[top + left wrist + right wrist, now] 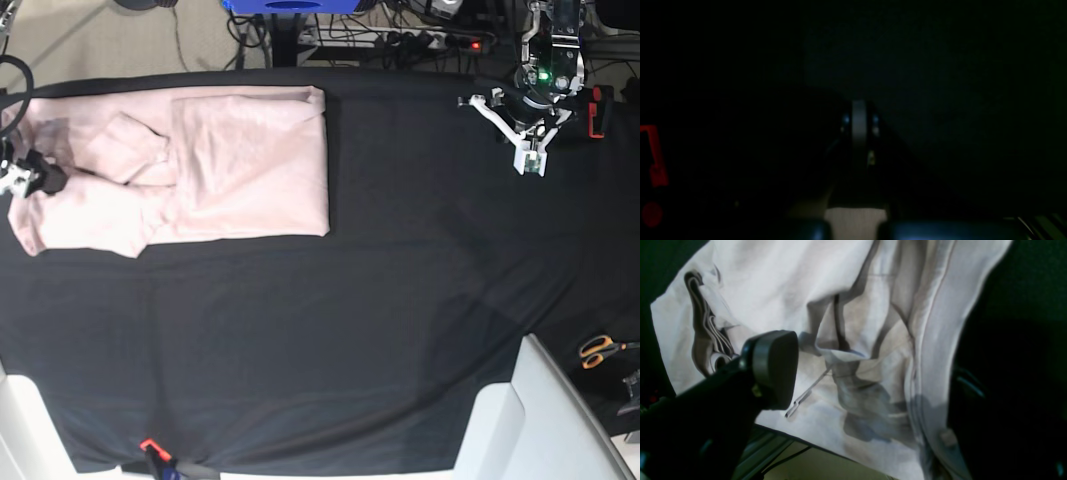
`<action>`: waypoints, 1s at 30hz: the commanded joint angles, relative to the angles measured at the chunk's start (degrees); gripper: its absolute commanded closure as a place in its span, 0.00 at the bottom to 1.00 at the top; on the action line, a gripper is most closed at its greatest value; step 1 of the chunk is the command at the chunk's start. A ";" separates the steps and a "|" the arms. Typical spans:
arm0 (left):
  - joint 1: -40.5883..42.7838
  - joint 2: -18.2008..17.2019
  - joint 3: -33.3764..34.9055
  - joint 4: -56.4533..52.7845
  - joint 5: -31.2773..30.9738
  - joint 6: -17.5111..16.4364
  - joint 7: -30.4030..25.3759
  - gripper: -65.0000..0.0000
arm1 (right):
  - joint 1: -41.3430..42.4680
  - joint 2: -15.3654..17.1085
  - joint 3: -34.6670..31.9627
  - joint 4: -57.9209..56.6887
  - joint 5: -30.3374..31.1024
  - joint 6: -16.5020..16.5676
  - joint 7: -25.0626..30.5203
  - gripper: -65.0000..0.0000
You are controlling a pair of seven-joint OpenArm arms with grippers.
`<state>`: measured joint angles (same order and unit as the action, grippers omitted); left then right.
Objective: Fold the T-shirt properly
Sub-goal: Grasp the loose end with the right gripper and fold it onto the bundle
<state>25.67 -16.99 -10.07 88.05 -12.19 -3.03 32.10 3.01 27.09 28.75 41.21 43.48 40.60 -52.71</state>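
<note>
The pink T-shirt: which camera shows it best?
The base view: the whole T-shirt lies partly folded on the black cloth. The right wrist view shows only close-up folds and a seam; the left wrist view is too dark.

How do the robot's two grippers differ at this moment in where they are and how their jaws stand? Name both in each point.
1. The right gripper sits at the T-shirt's rumpled end; the left gripper hangs over bare black cloth, far from the shirt.
2. The right gripper's jaws stand apart, holding nothing; the left gripper's are shut, empty.

Shared: both are over the same table.
</note>
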 commanded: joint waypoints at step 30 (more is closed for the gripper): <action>-0.04 -0.46 -0.26 -0.89 0.10 0.08 -0.93 1.00 | -6.30 -13.77 -3.48 38.66 -32.54 -0.60 1.76 1.00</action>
<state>25.61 -16.60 -10.07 86.15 -12.12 -3.01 31.90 -4.14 12.62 25.26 78.94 9.54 39.70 -51.88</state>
